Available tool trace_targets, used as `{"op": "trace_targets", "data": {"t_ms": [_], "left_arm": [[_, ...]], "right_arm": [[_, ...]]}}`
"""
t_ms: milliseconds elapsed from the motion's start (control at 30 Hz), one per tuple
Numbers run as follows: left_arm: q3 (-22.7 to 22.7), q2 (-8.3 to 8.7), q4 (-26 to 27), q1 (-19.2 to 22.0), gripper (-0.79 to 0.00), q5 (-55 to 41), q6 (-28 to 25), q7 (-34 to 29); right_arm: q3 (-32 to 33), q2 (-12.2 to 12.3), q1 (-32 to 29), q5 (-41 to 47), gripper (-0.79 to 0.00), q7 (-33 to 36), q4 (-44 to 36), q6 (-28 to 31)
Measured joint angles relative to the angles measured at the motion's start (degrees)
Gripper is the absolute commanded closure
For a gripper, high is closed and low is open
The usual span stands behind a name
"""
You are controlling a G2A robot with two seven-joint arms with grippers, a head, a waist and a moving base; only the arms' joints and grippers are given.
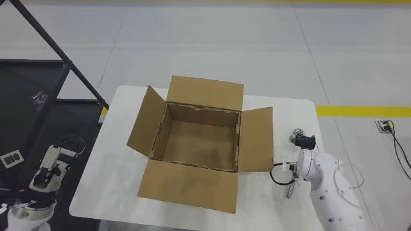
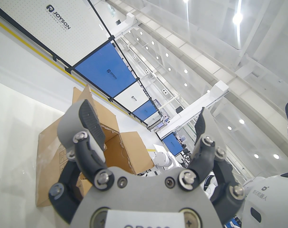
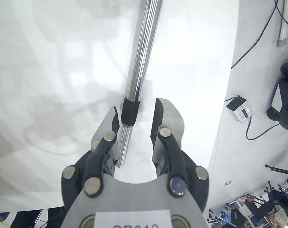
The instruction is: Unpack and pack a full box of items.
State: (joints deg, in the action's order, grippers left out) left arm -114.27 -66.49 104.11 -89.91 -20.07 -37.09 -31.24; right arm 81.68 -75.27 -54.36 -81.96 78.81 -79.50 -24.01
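An open cardboard box (image 1: 196, 144) stands in the middle of the white table (image 1: 282, 112), all flaps folded out and its inside bare. A chrome rod (image 3: 144, 48) with a black band (image 3: 129, 112) (image 1: 290, 192) lies flat on the table to the right of the box; one end pokes out from under my right arm. My right gripper (image 3: 136, 106) is open and straddles the rod at the band, which sits close to one finger (image 3: 114, 122). My left gripper (image 2: 144, 106) is open and holds nothing, off the table's left front corner (image 1: 69, 146), with the box (image 2: 115, 143) beyond it.
A black metal frame (image 1: 64, 70) stands off the table's left side. The table's right edge (image 3: 226, 91) runs close beside my right gripper. On the floor to the right lie a power socket and cable (image 1: 384, 126).
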Motion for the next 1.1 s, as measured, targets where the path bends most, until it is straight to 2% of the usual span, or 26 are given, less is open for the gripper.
{"op": "trace_targets", "data": {"t_ms": [700,867,967,1100], "left_arm": [[0.00,0.00,0.00,0.00,-0.785,0.00,0.00,0.00],[0.00,0.00,0.00,0.00,-0.785,0.00,0.00,0.00],[0.00,0.00,0.00,0.00,-0.785,0.00,0.00,0.00],[0.00,0.00,0.00,0.00,-0.785,0.00,0.00,0.00]], "right_arm": [[-0.08,-0.55,3.16,1.51,-0.234,-1.56,6.59,0.52],[-0.15,-0.66,3.62,2.06,-0.185,-1.94,7.87,0.88],[-0.26,-0.73,4.13,2.32,0.000,-2.12,8.90,1.07],[-0.09,-0.79,4.41,2.83,0.000,-2.65,9.32,1.07]]}}
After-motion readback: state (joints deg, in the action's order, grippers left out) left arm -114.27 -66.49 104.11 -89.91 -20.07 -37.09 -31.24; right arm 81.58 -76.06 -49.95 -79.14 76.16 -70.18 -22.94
